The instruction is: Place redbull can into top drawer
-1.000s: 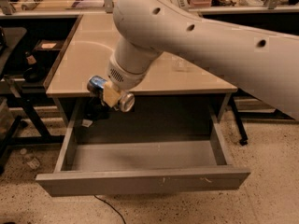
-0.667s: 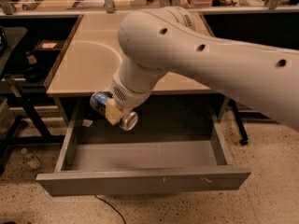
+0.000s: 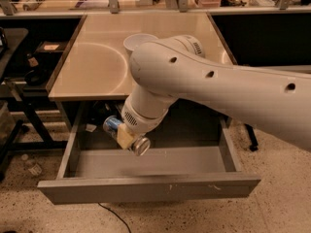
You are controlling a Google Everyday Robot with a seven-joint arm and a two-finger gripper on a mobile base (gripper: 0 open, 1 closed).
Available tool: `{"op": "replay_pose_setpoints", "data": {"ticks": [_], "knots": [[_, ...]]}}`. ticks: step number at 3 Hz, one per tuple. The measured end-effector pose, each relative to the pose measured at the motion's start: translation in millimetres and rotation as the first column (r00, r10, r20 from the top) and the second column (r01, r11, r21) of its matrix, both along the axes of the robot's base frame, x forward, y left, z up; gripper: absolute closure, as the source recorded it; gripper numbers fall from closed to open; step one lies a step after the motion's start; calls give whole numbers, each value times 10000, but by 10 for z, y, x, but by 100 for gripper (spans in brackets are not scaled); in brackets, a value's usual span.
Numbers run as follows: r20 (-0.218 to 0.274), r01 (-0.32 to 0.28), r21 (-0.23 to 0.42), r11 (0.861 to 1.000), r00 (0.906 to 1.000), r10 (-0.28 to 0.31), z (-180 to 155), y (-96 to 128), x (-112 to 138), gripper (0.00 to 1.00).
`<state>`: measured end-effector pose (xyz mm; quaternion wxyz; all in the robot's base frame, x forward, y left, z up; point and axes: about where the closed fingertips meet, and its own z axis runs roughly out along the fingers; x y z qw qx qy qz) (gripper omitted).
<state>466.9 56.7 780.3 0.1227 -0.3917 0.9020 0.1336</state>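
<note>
The top drawer (image 3: pixel 146 188) is pulled wide open below the table, its grey inside bare but for a few dark things and a white scrap at the back left. My gripper (image 3: pixel 125 136) hangs over the left middle of the drawer, just under the table's front edge, at the end of the big white arm (image 3: pixel 204 86). It is shut on the redbull can (image 3: pixel 112 124), which lies sideways in it. The can's blue end points left and its shiny metal end (image 3: pixel 141 145) points right and towards the camera. The can is above the drawer floor, not touching it.
A tan table (image 3: pixel 92 62) stands above the drawer with a white bowl (image 3: pixel 138 42) at its back middle. Dark shelving and a stand (image 3: pixel 19 81) are at the left. Clutter lines the far bench. Speckled floor lies in front.
The arm has swung right and lowered. The can has gone from the table's front edge down over the open drawer, still held.
</note>
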Motion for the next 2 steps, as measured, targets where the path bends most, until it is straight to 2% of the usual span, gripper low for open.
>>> {"op": "replay_pose_setpoints", "data": {"ticks": [1, 2], "knots": [[-67, 46, 103, 9999, 10000, -46, -70, 11, -32, 100], [-313, 258, -103, 9996, 9992, -261, -489, 29, -59, 100]]}}
